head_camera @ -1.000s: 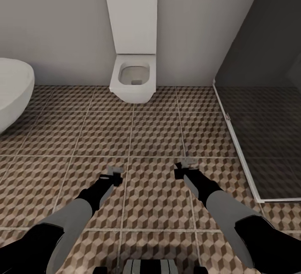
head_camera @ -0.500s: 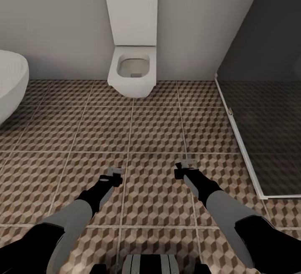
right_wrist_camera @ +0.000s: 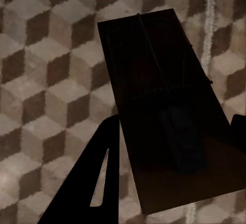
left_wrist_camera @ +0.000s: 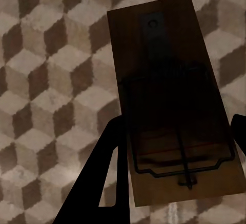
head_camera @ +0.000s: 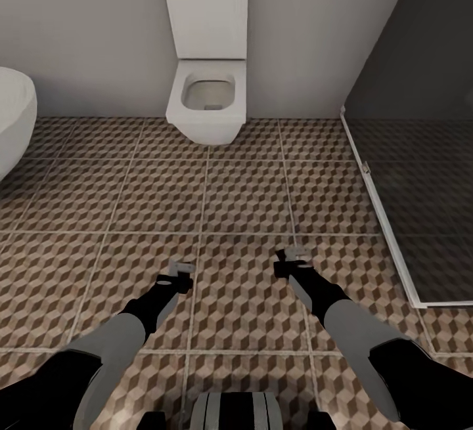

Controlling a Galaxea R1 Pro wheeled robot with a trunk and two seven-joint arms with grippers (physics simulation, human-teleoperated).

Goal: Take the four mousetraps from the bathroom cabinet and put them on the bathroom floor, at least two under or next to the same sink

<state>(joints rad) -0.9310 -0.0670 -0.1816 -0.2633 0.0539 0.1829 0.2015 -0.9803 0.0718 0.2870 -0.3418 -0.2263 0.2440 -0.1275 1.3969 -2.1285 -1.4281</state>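
Observation:
In the left wrist view a brown wooden mousetrap with dark wire parts is clamped between the dark fingers of my left gripper, above the cube-patterned bathroom floor. A second mousetrap, darker in shade, is held the same way by my right gripper in the right wrist view. Both grippers hover low over the tiles in the head view, side by side. The cabinet and the bathroom sink are out of view.
A white wall-hung toilet stands straight ahead against the grey wall. The rim of a white bathtub shows at the left. A dark glass shower enclosure with a white base frame runs along the right.
The whole head view has shifted: the toilet and wall sit higher and slightly nearer, so the camera moved forward. Both arms keep their pose and their hold on the mousetraps.

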